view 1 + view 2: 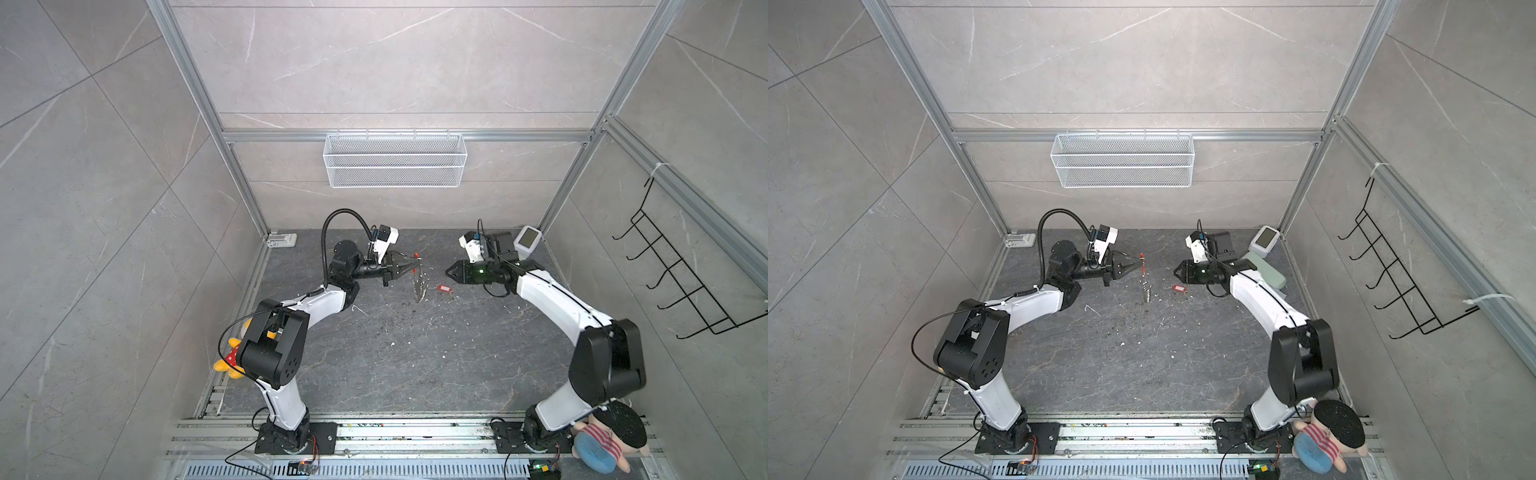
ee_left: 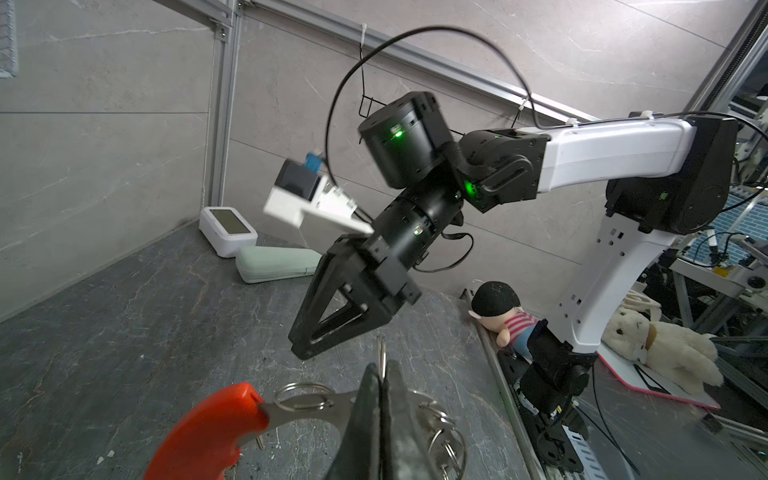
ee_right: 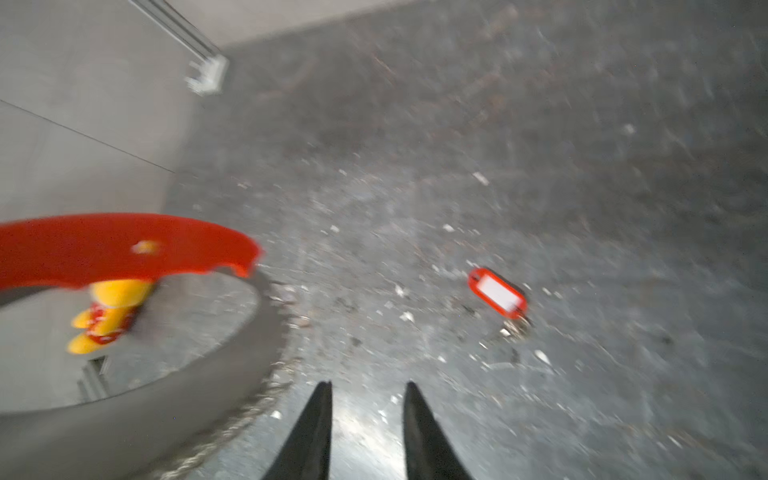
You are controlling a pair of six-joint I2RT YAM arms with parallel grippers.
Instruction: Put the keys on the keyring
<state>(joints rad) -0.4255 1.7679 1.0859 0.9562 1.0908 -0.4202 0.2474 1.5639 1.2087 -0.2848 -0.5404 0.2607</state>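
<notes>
Dark grey stone-pattern tabletop [image 1: 395,365] fills the cell floor. Keys [image 1: 444,288]: the red tag lies flat on the tabletop between the keyring [image 1: 419,281] and the right gripper [image 3: 368,384], touching neither. Right gripper: jaws slightly parted, nothing between them. Left gripper [image 2: 383,386]: fully closed on the keyring's grey band, holding the hoop on edge, with its red strip [image 2: 208,428] beside the fingers. White mesh basket [image 1: 395,160] hangs on the rear wall.

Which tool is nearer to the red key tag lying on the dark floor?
Right. The right tool hangs open close by the key tag, not touching it. The left tool is farther off, clamped on the keyring.
</notes>
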